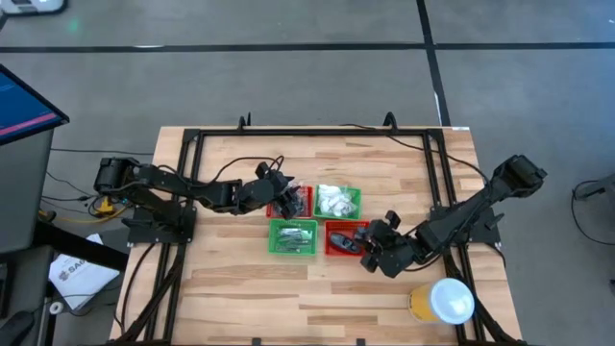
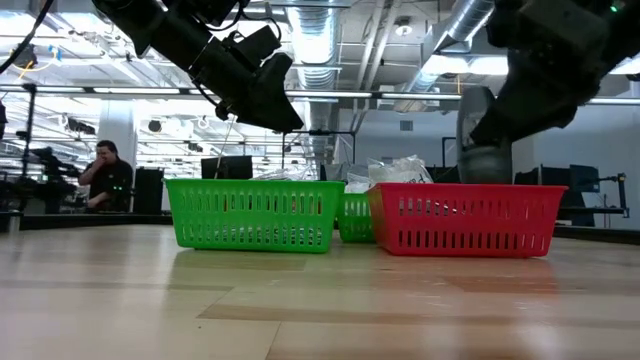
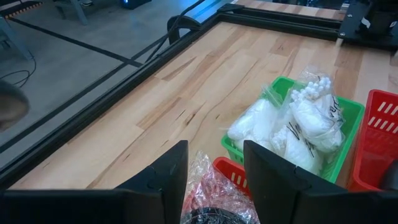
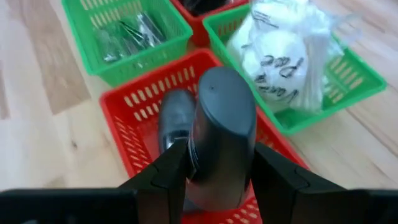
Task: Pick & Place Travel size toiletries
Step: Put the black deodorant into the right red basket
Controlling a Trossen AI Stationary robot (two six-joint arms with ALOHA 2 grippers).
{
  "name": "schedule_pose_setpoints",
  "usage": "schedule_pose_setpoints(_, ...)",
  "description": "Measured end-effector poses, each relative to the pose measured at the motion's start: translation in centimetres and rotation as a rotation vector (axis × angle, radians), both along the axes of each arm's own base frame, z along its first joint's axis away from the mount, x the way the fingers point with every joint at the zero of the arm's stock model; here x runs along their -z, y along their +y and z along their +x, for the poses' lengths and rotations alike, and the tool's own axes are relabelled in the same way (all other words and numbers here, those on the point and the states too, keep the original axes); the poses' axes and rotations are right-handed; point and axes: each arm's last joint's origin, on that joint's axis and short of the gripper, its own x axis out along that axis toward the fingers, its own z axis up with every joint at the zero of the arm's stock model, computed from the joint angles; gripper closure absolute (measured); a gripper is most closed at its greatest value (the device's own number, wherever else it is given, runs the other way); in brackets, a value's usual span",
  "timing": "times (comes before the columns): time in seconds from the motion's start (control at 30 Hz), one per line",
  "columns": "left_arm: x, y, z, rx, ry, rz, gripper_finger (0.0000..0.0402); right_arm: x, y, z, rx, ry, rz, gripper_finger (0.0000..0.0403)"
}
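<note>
Four mesh baskets sit clustered mid-counter (image 1: 240, 288). Nearest, the right tool (image 4: 214, 177) is clamped on a dark mini bottle (image 4: 222, 124), held over the red basket (image 4: 134, 109) where another bottle (image 4: 174, 115) lies. Farther back, the left tool (image 3: 214, 171), fingers apart, hovers above a crinkly packet (image 3: 208, 183), beside the green basket (image 3: 351, 112) of white packets (image 3: 292, 127).

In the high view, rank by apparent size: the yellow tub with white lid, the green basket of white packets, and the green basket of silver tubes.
1. Yellow tub with white lid: larger, as it stands taller and so nearer the camera.
2. Green basket of silver tubes and green basket of white packets: look alike, not ranked.
</note>
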Motion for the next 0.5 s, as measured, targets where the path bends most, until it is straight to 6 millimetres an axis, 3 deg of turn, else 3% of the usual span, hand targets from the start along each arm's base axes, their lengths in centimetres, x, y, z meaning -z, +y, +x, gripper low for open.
schedule_pose_setpoints(0.5,0.0,0.0,0.0,0.0,0.0,0.0,0.0257,1.8,-0.9,1.4,0.04,0.064,-0.016,0.0272)
